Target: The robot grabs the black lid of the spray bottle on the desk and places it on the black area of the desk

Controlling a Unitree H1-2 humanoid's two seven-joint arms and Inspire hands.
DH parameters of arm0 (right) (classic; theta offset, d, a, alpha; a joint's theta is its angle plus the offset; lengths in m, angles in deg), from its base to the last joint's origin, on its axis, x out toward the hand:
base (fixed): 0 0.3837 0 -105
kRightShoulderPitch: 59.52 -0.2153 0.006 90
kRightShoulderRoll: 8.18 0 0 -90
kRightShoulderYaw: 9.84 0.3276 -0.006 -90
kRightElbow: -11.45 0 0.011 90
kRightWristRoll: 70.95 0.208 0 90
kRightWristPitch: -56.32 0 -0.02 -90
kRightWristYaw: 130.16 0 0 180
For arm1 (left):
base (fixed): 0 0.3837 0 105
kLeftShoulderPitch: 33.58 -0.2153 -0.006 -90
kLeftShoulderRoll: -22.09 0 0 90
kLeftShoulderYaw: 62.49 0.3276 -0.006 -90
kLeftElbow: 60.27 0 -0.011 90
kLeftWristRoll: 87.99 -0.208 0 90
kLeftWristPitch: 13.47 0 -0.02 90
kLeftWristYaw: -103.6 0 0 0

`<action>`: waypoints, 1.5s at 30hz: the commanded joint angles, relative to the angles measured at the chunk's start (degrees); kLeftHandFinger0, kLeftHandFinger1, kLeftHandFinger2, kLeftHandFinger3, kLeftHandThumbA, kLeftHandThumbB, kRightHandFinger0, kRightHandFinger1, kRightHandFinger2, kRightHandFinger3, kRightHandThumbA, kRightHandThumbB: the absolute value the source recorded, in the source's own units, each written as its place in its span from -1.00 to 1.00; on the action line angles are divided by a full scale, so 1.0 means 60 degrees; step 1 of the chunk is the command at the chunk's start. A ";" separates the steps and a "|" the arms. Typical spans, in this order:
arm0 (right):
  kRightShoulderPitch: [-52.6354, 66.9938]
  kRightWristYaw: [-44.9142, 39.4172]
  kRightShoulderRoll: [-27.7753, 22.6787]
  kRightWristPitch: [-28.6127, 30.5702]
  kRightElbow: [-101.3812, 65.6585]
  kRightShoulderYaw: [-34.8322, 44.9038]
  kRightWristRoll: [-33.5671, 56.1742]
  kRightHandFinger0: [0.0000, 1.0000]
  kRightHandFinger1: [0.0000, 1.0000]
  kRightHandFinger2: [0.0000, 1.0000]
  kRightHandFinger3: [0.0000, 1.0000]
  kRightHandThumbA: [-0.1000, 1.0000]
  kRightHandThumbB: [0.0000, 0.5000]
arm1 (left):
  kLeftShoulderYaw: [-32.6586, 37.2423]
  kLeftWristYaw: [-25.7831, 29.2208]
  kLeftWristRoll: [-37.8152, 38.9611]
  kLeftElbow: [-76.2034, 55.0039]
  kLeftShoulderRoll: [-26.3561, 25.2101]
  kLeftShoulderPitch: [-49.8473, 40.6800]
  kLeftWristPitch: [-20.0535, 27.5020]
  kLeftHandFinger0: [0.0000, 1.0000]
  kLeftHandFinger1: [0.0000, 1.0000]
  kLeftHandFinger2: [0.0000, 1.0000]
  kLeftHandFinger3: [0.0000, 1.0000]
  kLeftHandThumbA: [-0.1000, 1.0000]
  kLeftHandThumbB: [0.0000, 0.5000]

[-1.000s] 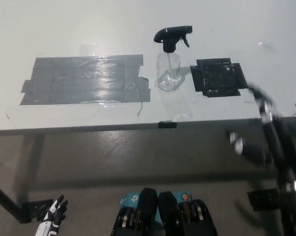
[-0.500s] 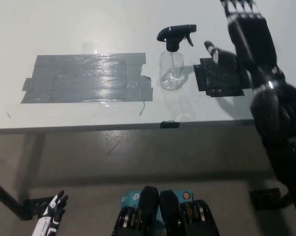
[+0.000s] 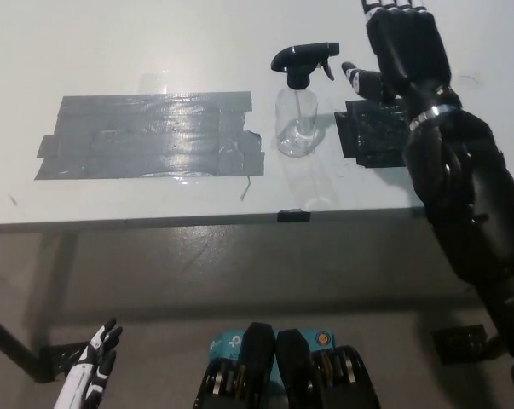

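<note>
a: approach step, i'd say. black right robot hand [image 3: 399,44] hangs over the white table [image 3: 112,51], fingers spread, holding nothing.

b: and the black trigger-spray lid [image 3: 303,61]?

a: just to the robot hand's left, apart from it, on top of the clear plastic spray bottle [image 3: 295,123], which stands upright. nothing gripped yet.

b: where's the target?

a: the black taped square [image 3: 372,136] lies just below the robot hand, partly hidden by the wrist. beyond the bottle, well to the left, is a wide grey duct-tape patch [image 3: 146,136].

b: next move?

a: likely shift left, close around the lid's neck, lift it, set it on the square.

b: white left robot hand [image 3: 93,375]?

a: resting low beside the body, well off the table, fingers apart.

b: any writing?

a: none readable on bottle or tape.
</note>
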 commanded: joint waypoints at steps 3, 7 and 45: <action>-0.0994 -0.0278 0.0079 -0.0456 0.0390 -0.0277 -0.0061 1.00 1.00 1.00 1.00 0.70 1.00 | 0.0053 -0.0129 -0.0166 -0.0398 -0.0170 0.0115 0.0010 1.00 1.00 1.00 1.00 1.00 0.00; -0.1202 -0.0489 0.0079 -0.0600 0.0570 -0.0370 0.0031 1.00 1.00 1.00 1.00 1.00 0.94 | 0.0064 -0.0209 -0.0147 -0.0401 -0.0174 0.0205 -0.0032 1.00 1.00 1.00 1.00 1.00 -0.04; -0.2557 -0.0302 0.0394 -0.0739 0.3522 -0.0664 0.0813 1.00 1.00 1.00 1.00 1.00 0.90 | 0.0127 -0.0361 -0.0358 -0.0491 -0.0212 0.0636 -0.0194 1.00 1.00 1.00 1.00 0.99 0.09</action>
